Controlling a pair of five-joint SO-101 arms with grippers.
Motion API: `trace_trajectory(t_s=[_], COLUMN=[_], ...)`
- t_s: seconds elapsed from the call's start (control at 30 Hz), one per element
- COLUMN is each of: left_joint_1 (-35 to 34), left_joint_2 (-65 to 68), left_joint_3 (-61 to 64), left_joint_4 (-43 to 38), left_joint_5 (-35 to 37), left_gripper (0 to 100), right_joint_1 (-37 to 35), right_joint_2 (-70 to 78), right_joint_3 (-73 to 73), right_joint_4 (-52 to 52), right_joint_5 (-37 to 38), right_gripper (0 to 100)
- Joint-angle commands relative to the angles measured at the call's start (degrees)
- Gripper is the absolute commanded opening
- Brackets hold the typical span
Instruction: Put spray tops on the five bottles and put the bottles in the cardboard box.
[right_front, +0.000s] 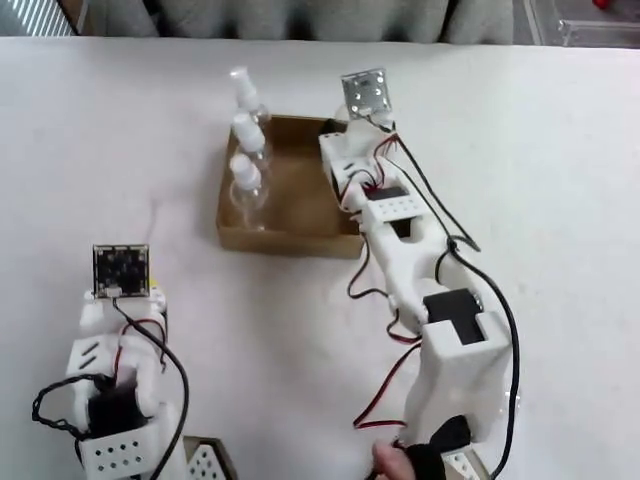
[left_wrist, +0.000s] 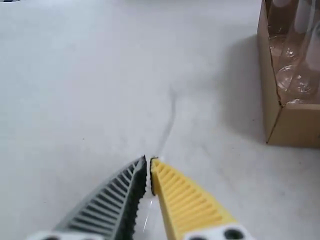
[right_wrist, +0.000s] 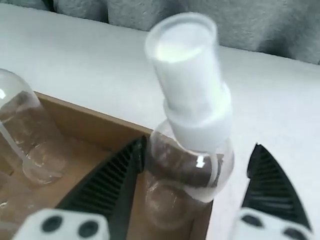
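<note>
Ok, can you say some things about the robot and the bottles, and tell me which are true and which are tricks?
1. The left fingers are shut. True.
2. The box is blue. False: it is brown cardboard.
3. The bottle between the right fingers has a spray top. True.
4. The left fingers hold a bottle. False: they hold nothing.
5. The right fingers are shut. False: they are open, one on each side of the bottle.

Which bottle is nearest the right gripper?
The spray-topped bottle between the right gripper's fingers, in the cardboard box's corner; the other bottles stand farther off.
</note>
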Motion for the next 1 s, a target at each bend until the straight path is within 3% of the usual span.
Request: trace_trajectory(t_s=[0.0, 0.97], left_joint_1=[-0.2, -0.2], left_joint_2=[-0.3, -0.3], left_joint_3=[-0.1, -0.1], left_joint_4=[-1.1, -1.1], left_joint_5=[-0.7, -0.7], left_gripper=[2, 3], right_joint_1=[0.3, -2.5], right_joint_2=[-1.0, -7.5], right_joint_3=[-1.8, 3.8], right_joint_4=[-0.7, -0.7], right_joint_5=[1.1, 1.2], right_gripper=[27.5, 27.6])
